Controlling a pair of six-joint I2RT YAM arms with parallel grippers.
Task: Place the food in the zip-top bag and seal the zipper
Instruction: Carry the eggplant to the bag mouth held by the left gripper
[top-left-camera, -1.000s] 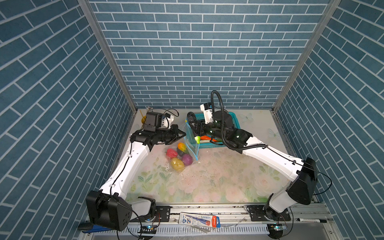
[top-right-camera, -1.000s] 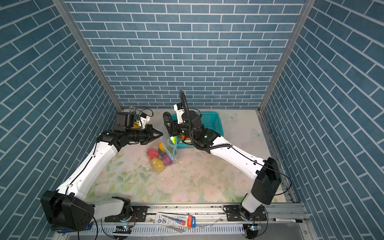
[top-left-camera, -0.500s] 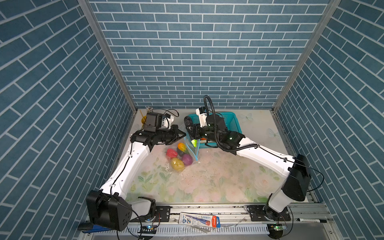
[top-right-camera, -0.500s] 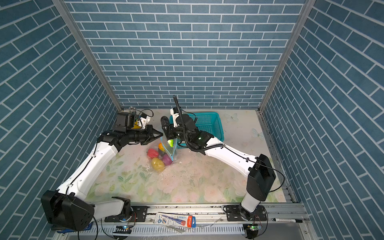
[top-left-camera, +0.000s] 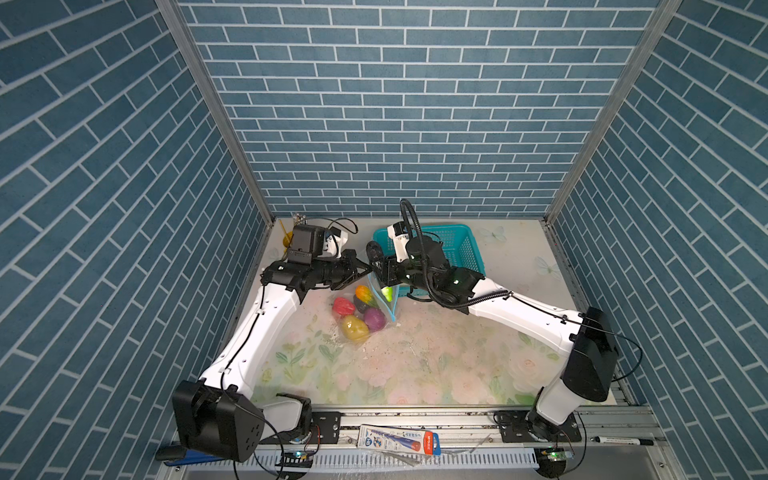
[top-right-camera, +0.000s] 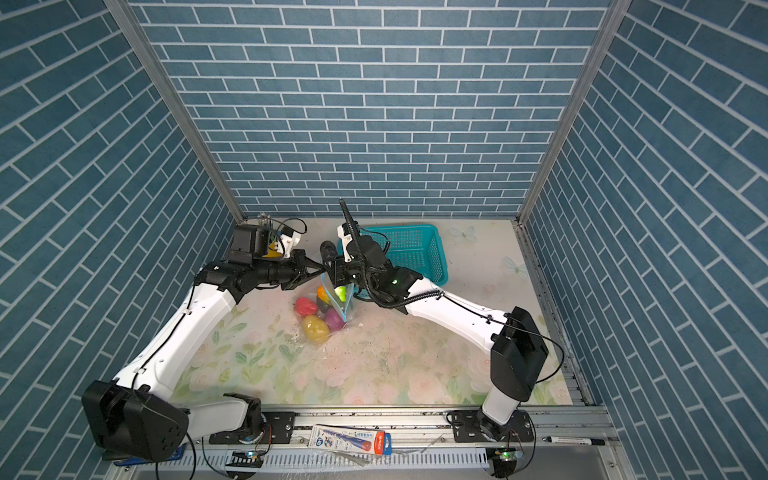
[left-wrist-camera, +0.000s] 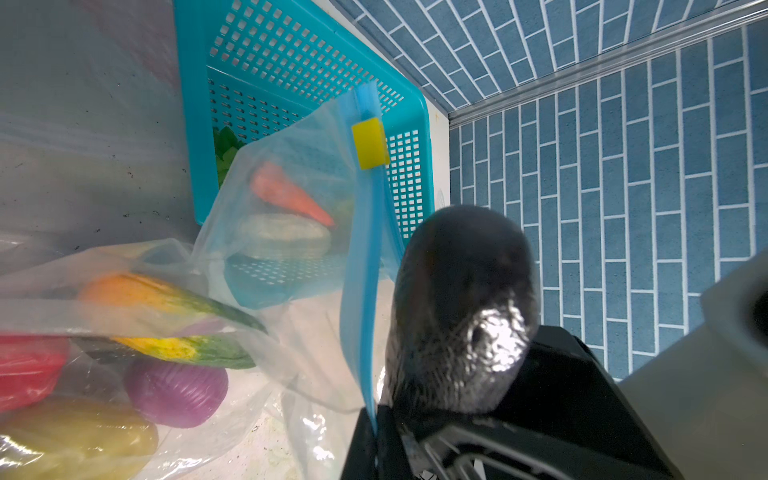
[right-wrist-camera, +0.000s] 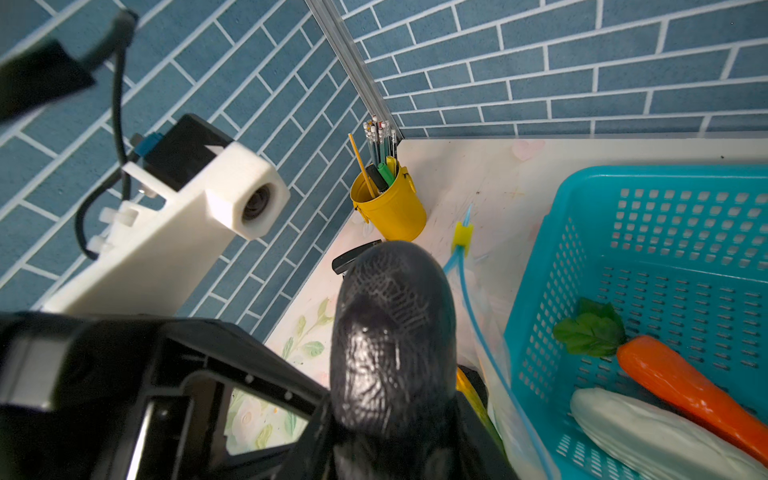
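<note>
Zip-top bag (left-wrist-camera: 299, 137), clear and crinkly, lies toward 9 o'clock on the floral surface (top-left-camera: 436, 365). Inside I see a glossy red pepper (top-left-camera: 343, 306), yellow potato (top-left-camera: 353, 327) and ribbed purple onion (top-left-camera: 375, 319).

My left gripper (top-left-camera: 363, 270) is clamped on the light-blue zipper (left-wrist-camera: 365, 266).

Right gripper (top-left-camera: 379, 266) hovers at the mouth beside a lime-green piece (top-left-camera: 387, 294); I cannot tell whether it grips.

Perforated teal basket (right-wrist-camera: 536, 266), at 1 o'clock from the bag, holds a carrot (right-wrist-camera: 681, 386) and white radish (right-wrist-camera: 648, 432).

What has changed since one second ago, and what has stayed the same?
The right gripper, shut on the dark toy eggplant, has moved slightly left, away from the teal perforated plastic basket and toward the mouth of the clear zip-top bag. Nothing was grasped or released. The left gripper stays shut on the bag's light-blue zipper strip; the toy vegetables inside did not move.
</note>
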